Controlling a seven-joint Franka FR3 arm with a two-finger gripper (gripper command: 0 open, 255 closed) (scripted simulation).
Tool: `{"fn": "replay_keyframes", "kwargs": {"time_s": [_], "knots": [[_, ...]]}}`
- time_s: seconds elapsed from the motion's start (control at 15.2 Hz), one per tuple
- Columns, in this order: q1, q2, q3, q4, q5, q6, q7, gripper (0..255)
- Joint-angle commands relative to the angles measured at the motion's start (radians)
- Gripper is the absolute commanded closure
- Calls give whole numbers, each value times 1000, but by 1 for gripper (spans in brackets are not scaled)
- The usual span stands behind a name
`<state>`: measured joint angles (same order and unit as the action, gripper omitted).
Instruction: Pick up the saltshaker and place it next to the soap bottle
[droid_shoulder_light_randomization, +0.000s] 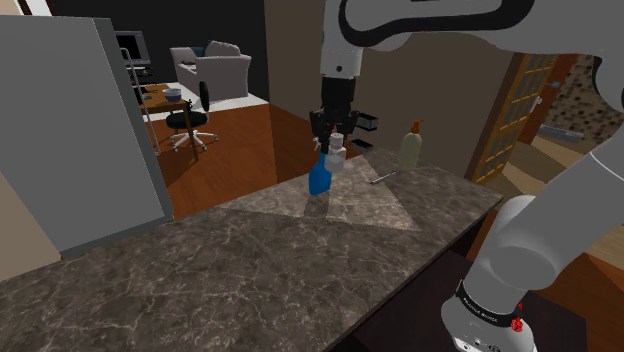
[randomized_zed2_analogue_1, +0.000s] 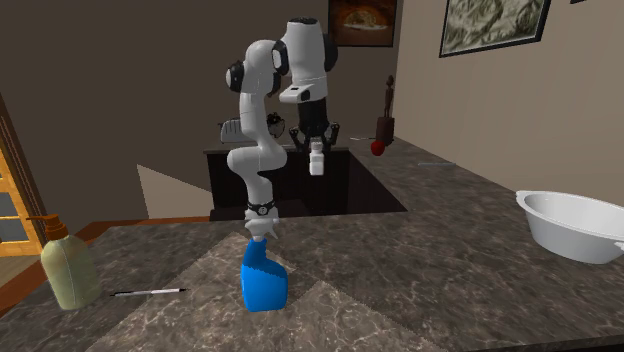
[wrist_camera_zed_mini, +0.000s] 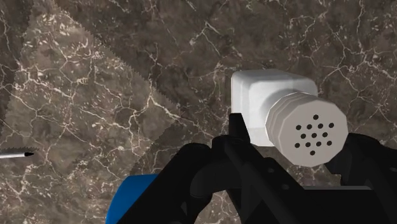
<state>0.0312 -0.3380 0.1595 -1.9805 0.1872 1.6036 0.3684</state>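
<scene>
We log the fingers (wrist_camera_zed_mini: 239, 132) clamped on the white shaker (wrist_camera_zed_mini: 273, 111), held in the air above the tabletop (droid_shoulder_light_randomization: 300, 260) near a blue bottle (droid_shoulder_light_randomization: 319, 178); we judge it light, rigid and slippery, best gripped across its flat body sides.

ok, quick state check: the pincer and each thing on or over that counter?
pincer: shut on the saltshaker
saltshaker: clasped, upright, lifted clear of the counter
soap bottle: standing upright on the counter, untouched
blue bottle: standing upright on the counter, cap on
pen-like stick: lying flat between the two bottles
white bowl: right way up on the counter
</scene>
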Motion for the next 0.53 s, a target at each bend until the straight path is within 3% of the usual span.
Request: {"fn": "replay_keyframes", "kwargs": {"time_s": [0.0,0.46], "knots": [[0,4,0,31,-1,-27,5,255],[-1,25,-3,138,-4,-113,18,255]]}}
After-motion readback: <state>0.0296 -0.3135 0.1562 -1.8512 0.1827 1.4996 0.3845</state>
